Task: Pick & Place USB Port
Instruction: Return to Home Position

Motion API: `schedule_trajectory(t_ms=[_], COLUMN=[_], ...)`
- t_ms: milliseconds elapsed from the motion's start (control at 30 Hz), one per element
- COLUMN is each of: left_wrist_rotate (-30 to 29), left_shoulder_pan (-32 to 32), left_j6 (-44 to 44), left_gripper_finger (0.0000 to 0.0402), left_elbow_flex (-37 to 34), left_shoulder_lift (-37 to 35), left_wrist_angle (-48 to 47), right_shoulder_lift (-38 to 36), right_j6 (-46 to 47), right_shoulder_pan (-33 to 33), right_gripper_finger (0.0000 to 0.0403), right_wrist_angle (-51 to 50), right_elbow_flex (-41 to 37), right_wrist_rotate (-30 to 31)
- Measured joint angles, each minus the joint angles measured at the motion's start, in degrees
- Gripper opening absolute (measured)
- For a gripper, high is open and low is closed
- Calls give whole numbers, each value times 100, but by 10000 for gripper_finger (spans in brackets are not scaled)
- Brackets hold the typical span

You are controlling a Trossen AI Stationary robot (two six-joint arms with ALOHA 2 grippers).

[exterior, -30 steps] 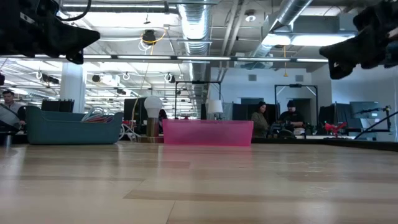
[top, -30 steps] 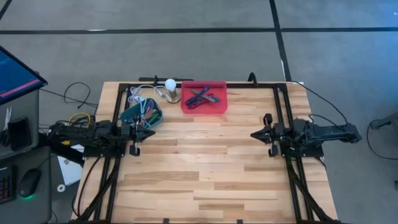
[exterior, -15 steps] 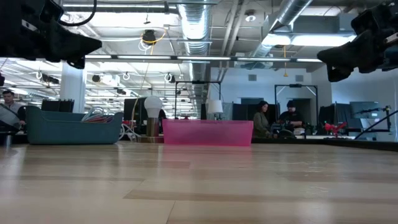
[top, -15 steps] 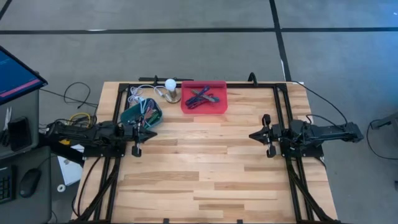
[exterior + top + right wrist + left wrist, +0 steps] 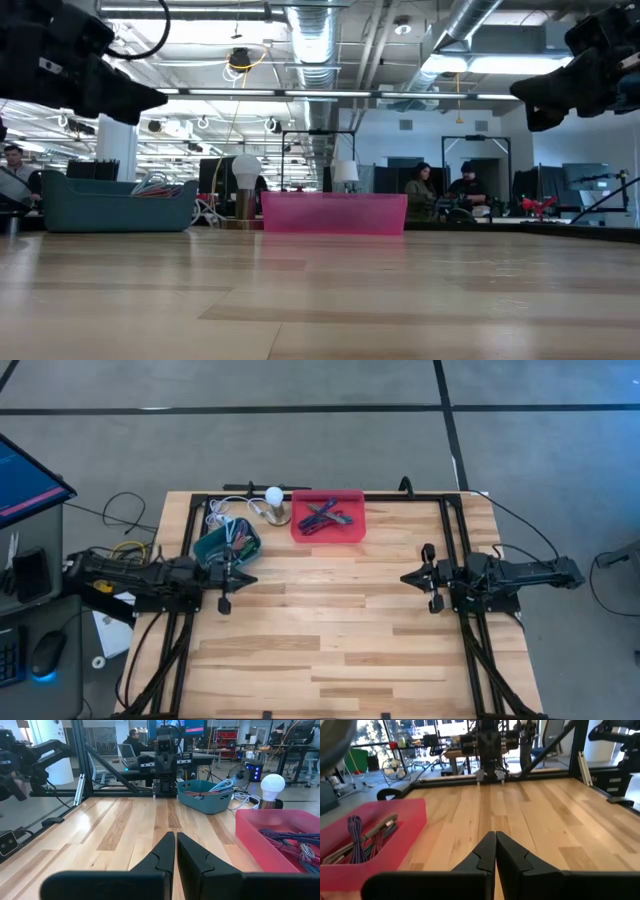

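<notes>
1. Found left gripper (image 5: 245,577) near the table's (image 5: 330,650) left edge, right gripper (image 5: 408,576) near its right edge, jaws pressed shut on nothing.
2. Judged the left one, just beside blue bin (image 5: 207,552), liable to nudge it while retreating.
3. Saw USB cables (image 5: 322,515) inside pink bin (image 5: 352,532) at far edge; little risk there.

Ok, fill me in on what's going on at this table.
Nothing is being handled right now. The left gripper and the right gripper are both shut and empty, held above the wooden table on opposite sides, facing each other. USB cables lie in the pink bin, and other cables sit in the blue bin. Both bins stand near the table's far edge. No cable but the white one by the lamp shows loose on the table, so the sorting looks done.
</notes>
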Motion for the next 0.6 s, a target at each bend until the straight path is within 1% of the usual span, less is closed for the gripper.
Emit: schedule_trajectory(t_ms=[333,600], left_wrist_rotate=[2,4], left_shoulder_pan=[0,0], left_j6=[2,2], left_gripper_finger=[12,11], left_elbow_flex=[0,0], left_shoulder_lift=[279,283], left_wrist_angle=[20,24], right_shoulder_lift=[0,0], right_j6=[-2,-1], right_shoulder_pan=[0,0], right_gripper_finger=[11,10], right_wrist_angle=[0,-2], right_elbow_flex=[0,0], right_wrist_rotate=[0,0])
